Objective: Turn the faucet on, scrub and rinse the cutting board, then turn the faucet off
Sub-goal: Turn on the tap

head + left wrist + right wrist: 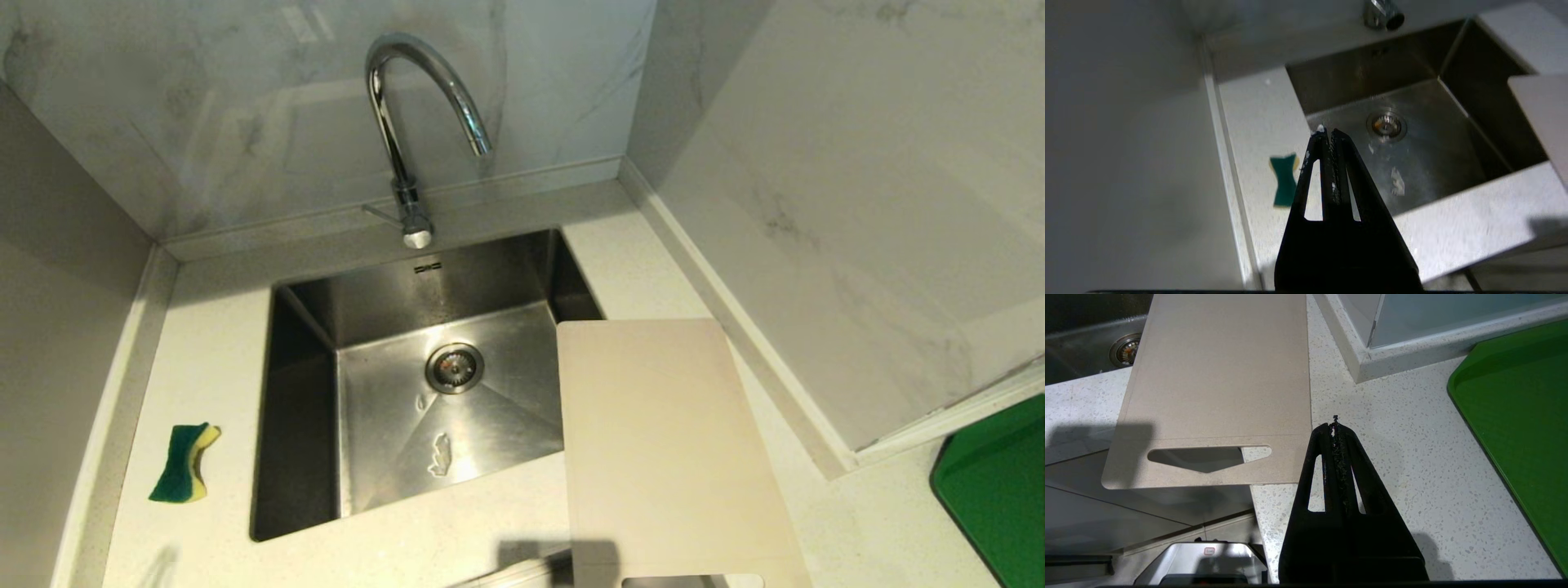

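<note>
a: what is lying at the far left of the counter?

b: a green and yellow sponge (184,462) is lying on the speckled white countertop (212,351), just beside the left rim of the steel sink (299,425). nothing is touching it.

a: and the left gripper?

b: the left gripper (1327,134) is hanging in the air over the counter edge, between the sponge and the sink basin. its two black fingers are pressing together and are grasping nothing.

a: what is standing in the middle?

b: the faucet (404,122) is standing behind the sink, against the marble wall, and its arched spout is reaching over the basin. its thin lever is sticking out to the left at the base. no water is running; only small wet patches are shining near the drain (454,368).

a: where is the cutting board?

b: the cutting board (665,449) is lying flat, right of the sink. its far left corner is hanging over the basin and its handle slot end is sticking out past the front edge of the counter.

a: and the right side?

b: the right gripper (1334,426) is hovering over the countertop just beside the board's handle end, fingers clenched, not touching it. a green tray (1000,490) is lying at the far right.
</note>
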Motion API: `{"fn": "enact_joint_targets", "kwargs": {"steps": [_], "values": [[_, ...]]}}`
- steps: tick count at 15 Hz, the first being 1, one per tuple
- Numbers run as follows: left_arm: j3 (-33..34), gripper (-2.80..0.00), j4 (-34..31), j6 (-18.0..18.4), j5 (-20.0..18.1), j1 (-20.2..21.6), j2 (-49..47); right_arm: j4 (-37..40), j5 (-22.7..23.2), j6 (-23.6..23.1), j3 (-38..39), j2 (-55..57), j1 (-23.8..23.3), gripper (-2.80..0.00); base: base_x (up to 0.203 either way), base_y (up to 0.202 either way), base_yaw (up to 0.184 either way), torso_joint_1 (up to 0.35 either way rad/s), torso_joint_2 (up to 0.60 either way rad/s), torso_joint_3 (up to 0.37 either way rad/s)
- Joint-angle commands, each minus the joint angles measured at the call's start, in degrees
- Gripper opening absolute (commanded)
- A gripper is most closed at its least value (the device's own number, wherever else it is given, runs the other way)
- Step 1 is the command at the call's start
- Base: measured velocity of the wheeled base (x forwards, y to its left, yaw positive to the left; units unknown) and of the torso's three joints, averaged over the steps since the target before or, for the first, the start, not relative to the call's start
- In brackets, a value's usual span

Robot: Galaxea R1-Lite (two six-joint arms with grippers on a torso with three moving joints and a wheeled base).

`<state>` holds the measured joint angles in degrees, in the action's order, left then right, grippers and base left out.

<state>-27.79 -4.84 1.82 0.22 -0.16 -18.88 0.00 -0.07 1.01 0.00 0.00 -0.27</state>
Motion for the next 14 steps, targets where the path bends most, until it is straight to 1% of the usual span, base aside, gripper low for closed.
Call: {"fn": "enact_joint_targets", "kwargs": {"steps": [1,3,6,8,12,13,14], "values": [[-8.62,-2.8,-0.05,0.05,0.03,-0.02,-11.87,0.0,-0.01,-0.05,0.0,0.0,0.0,-2.8,0.0,0.0,0.0,0.0,0.0,0.0],[-13.97,-2.8,-0.04,0.11,0.01,-0.02,-18.13,0.0,-0.01,0.04,0.0,0.0,0.0,-2.8,0.0,0.0,0.0,0.0,0.0,0.0],[-23.68,-2.8,-0.07,0.21,0.11,-0.04,-28.49,0.0,-0.01,0.02,0.0,0.0,0.0,-2.8,0.0,0.0,0.0,0.0,0.0,0.0],[-30.49,-2.8,-0.08,0.19,0.96,-0.13,-36.38,0.0,-0.01,-0.03,0.0,0.0,0.0,-2.8,0.0,0.0,0.0,0.0,0.0,0.0],[-45.73,-2.8,-0.28,-0.75,4.34,-0.29,-53.57,0.0,-0.01,-0.04,0.0,0.0,0.0,-2.8,0.0,0.0,0.0,0.0,0.0,0.0],[-51.15,-2.8,-0.57,-1.44,5.94,-0.88,-58.43,0.0,-0.01,0.04,0.0,0.0,0.0,-2.8,0.0,0.0,0.0,0.0,0.0,0.0],[-57.58,-2.8,-1.28,-2.56,8.47,-2.3,-63.21,0.0,-0.01,0.0,0.0,0.0,0.0,-2.8,0.0,0.0,0.0,0.0,0.0,0.0]]}}
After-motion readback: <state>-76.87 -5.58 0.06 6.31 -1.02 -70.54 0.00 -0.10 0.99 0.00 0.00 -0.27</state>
